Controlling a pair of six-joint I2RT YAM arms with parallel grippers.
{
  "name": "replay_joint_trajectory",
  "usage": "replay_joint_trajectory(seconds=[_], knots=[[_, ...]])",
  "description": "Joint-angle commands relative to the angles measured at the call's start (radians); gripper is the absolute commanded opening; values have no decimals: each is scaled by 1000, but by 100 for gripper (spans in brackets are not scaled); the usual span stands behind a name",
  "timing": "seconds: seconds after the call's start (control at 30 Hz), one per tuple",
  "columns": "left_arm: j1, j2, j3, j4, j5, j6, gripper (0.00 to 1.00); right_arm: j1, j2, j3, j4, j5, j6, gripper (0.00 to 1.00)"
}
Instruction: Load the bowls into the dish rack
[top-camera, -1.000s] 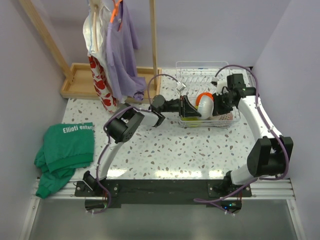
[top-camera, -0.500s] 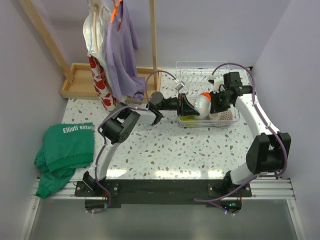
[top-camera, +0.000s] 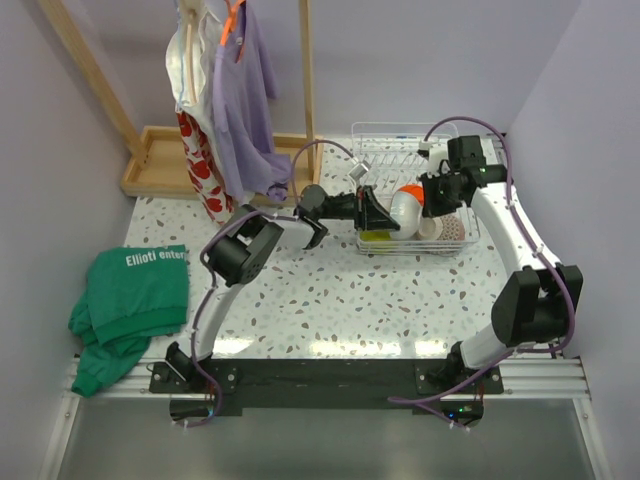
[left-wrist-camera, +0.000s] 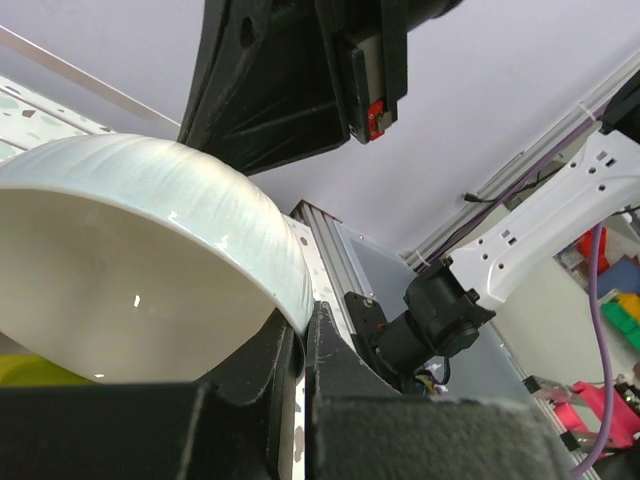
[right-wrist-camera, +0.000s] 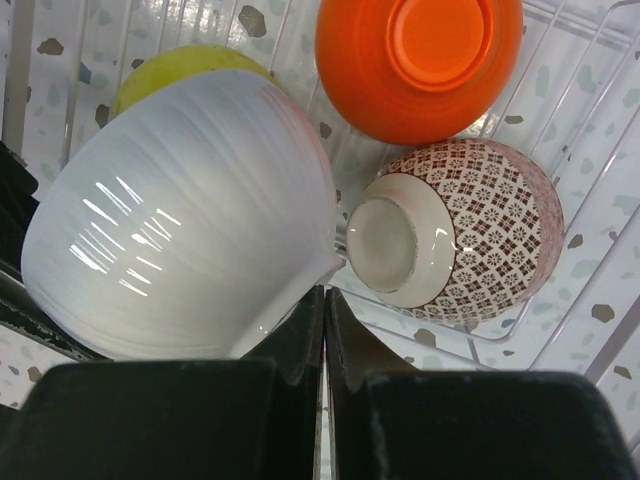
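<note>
My left gripper (top-camera: 382, 212) is shut on the rim of the pale grey-brown bowl (top-camera: 403, 208) and holds it tilted over the dish rack (top-camera: 400, 130). In the left wrist view its fingers (left-wrist-camera: 322, 350) pinch the rim of that bowl (left-wrist-camera: 150, 230), with the lime green bowl (left-wrist-camera: 30, 375) below. My right gripper (top-camera: 432, 197) is shut and empty, its tips (right-wrist-camera: 325, 310) next to the pale bowl's foot (right-wrist-camera: 190, 230). The orange-red bowl (right-wrist-camera: 420, 60), the patterned bowl (right-wrist-camera: 470, 235) and the green bowl (right-wrist-camera: 180, 65) lie in the rack.
A wooden tray base with posts (top-camera: 160, 160) stands at the back left with clothes (top-camera: 235, 100) hanging over it. A green garment (top-camera: 130, 300) lies at the table's left edge. Walls close in on both sides.
My left gripper has closed on the pale bowl's rim. My right gripper has shifted slightly up and back beside it.
</note>
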Motion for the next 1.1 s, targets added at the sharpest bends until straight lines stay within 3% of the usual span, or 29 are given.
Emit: replay_joint_trajectory(seconds=[0.0, 0.3, 0.57, 0.97, 1.07], knots=[[0, 57, 57, 149, 24, -100, 0, 3, 4, 46, -3, 27, 7, 0], [-6, 125, 83, 254, -19, -200, 0, 3, 15, 59, -25, 40, 3, 0], [-42, 79, 186, 275, -74, -231, 0, 17, 38, 87, -20, 30, 11, 0], [-26, 97, 67, 403, -80, -341, 0, 43, 43, 87, -25, 20, 9, 0], [-10, 74, 11, 410, -70, -335, 6, 52, 52, 85, -23, 10, 9, 0]])
